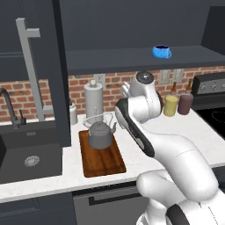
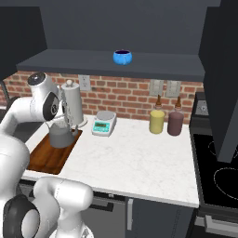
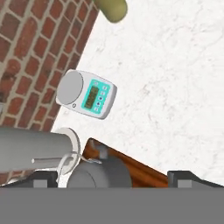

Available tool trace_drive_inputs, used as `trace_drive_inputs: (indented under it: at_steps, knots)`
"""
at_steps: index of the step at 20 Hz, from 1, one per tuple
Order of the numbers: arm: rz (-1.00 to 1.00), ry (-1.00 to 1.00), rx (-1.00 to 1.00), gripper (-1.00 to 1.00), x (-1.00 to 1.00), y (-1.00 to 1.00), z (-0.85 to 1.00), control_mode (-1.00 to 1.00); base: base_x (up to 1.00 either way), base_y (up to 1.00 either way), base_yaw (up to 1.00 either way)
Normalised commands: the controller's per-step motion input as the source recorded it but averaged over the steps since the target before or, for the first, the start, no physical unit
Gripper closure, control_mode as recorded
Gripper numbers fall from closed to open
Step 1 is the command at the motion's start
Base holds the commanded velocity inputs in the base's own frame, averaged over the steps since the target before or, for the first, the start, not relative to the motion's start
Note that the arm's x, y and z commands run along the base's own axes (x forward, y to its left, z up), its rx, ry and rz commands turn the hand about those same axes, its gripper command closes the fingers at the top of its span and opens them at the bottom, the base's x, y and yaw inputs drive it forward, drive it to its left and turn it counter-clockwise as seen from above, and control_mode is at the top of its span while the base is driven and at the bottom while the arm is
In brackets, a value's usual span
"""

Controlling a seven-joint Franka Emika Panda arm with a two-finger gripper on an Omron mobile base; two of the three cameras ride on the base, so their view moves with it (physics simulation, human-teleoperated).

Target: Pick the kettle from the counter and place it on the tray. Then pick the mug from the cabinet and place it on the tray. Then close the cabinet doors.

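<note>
One kettle (image 1: pixel 100 135) stood on one wooden tray (image 1: pixel 103 163); one blue mug (image 1: pixel 161 52) sat on the cabinet shelf (image 1: pixel 132 59); one paper-towel roll (image 1: pixel 93 101) and one small grey bottle (image 1: pixel 73 114) stood by the brick wall. There were two capped jars, one yellow (image 1: pixel 171 105) and one dark maroon (image 1: pixel 185 104); one kitchen scale (image 2: pixel 104 123); one sink basin (image 1: pixel 26 158) with one black faucet (image 1: pixel 9 105). One open cabinet door (image 1: pixel 37 70) carried one long bar handle (image 1: pixel 31 66); two wall outlets (image 2: pixel 166 88) showed together on the brick.
</note>
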Motion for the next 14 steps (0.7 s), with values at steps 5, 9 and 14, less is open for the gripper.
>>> trace_drive_inputs:
  at_steps: [5,9,14]
  knots:
    - [0.07,0.0,-0.1,-1.0,-0.18,-0.86,0.18,-1.0,0.0,0.0,0.0]
    - [0.14,0.0,-0.13,-1.0,-0.07,-0.88,0.37,-1.0,0.0,0.0,0.0]
    - [0.21,-0.04,-0.17,-1.0,0.0,-0.86,0.52,-1.0,0.0,0.0,0.0]
